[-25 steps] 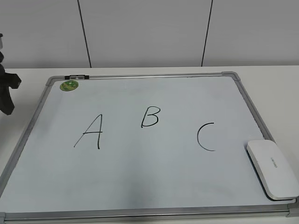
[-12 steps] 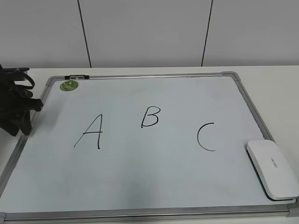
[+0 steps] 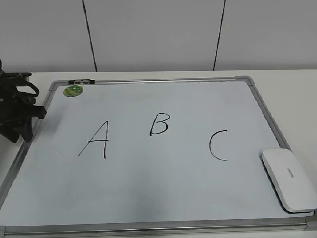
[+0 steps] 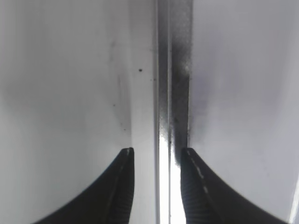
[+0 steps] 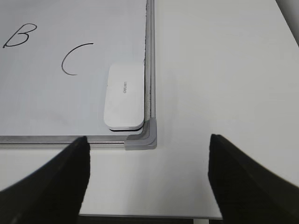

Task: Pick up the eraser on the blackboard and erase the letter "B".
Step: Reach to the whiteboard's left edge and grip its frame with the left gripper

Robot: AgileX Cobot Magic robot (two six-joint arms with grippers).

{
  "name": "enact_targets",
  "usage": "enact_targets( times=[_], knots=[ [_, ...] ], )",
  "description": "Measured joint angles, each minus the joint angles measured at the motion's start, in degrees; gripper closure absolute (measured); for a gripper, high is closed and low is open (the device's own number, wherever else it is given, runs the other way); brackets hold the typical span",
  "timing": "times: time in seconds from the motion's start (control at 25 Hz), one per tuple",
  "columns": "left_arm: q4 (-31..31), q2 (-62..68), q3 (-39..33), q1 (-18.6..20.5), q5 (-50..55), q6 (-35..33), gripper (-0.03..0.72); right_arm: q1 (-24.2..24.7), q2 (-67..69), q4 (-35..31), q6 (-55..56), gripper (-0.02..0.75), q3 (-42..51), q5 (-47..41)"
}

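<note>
The white blackboard [image 3: 163,193] lies flat on the table with black letters on it. The letter "B" [image 3: 159,124] is in the middle and also shows in the right wrist view [image 5: 18,36]. The white eraser [image 3: 290,179] lies on the board's near right corner [image 5: 124,95], against the frame. My left gripper [image 3: 25,130] is at the board's left frame; in the left wrist view its fingers are apart [image 4: 157,151], low over the grey frame bar [image 4: 174,93]. My right gripper [image 5: 147,137] is wide open and empty, above the table, short of the board's corner and the eraser.
A black "A" [image 3: 96,140] is left of the B and a black "C" [image 3: 218,145] right of it, close to the eraser. A green sticker [image 3: 73,90] is at the far left corner. A grey corner cap [image 5: 142,138] sits beside the eraser. The table's near edge [image 5: 149,216] is below my right gripper.
My left arm has come in from the far left to the board's left frame, then settled slightly lower. The eraser and board have not moved.
</note>
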State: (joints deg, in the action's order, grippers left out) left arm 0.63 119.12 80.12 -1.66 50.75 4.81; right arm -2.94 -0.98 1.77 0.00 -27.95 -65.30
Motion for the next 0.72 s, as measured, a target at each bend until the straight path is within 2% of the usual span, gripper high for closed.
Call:
enact_targets(
  times=[0.72],
  knots=[
    [-0.6,2.0,0.9,0.0,0.0,0.2,0.454,0.0,0.0,0.0,0.0,0.151,0.0,0.0]
  ],
)
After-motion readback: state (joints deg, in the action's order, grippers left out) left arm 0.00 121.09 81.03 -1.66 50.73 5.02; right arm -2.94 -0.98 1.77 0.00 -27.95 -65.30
